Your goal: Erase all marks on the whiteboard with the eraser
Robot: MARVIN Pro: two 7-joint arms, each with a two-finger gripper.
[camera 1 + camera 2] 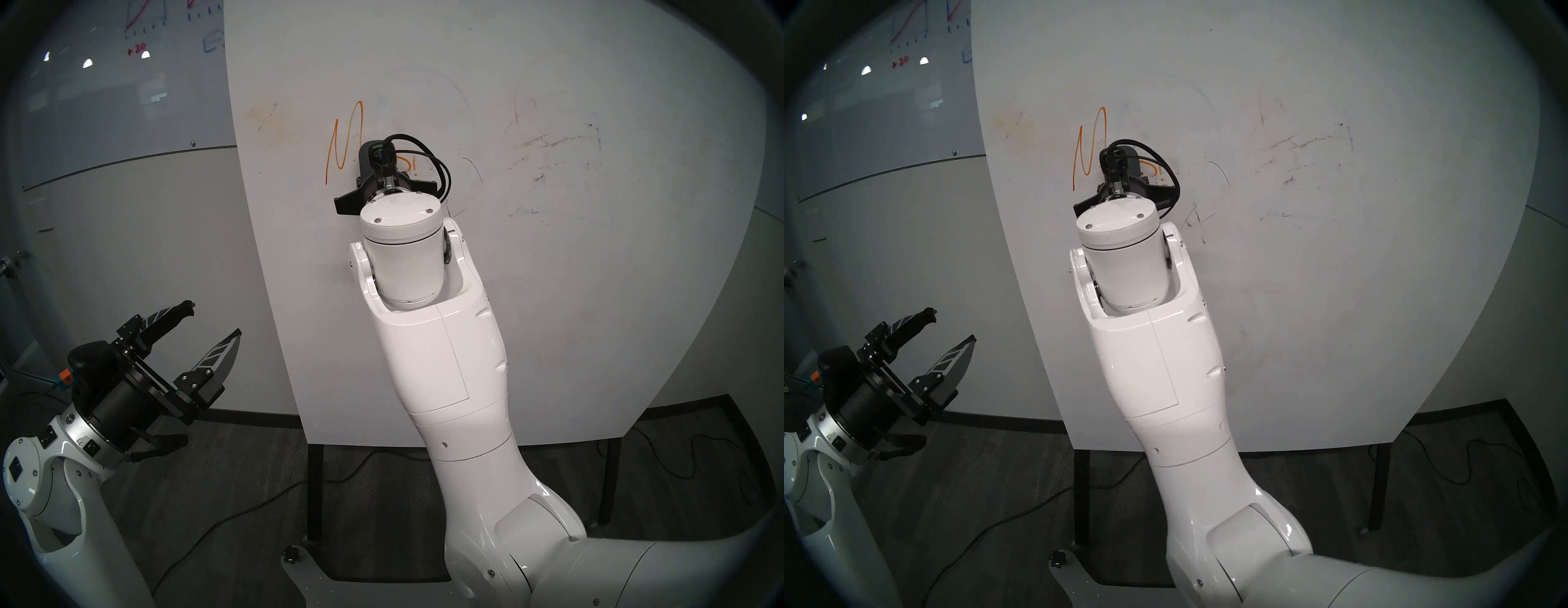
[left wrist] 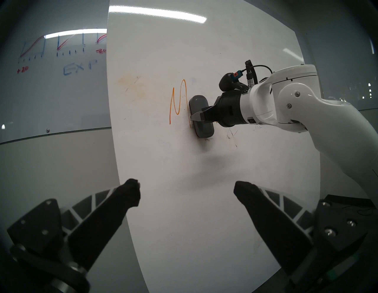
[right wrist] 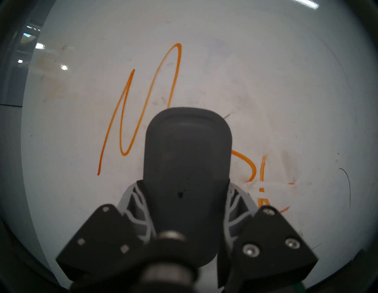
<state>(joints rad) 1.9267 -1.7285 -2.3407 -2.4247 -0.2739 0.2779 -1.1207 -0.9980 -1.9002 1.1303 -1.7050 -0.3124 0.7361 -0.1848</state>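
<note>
The whiteboard stands upright in front of me. An orange "M" mark is on its upper left, also in the right wrist view. My right gripper is shut on the dark grey eraser and presses it flat on the board just right of the "M", over its last stroke. In the right wrist view the eraser covers the middle letters. Partly wiped orange strokes show to its right. Faint dark scratches and a brownish smudge remain. My left gripper is open and empty, low and left of the board.
A glossy glass board with red and blue drawings hangs on the wall behind, at the left. Black metal legs carry the whiteboard. Cables lie on the dark carpet below.
</note>
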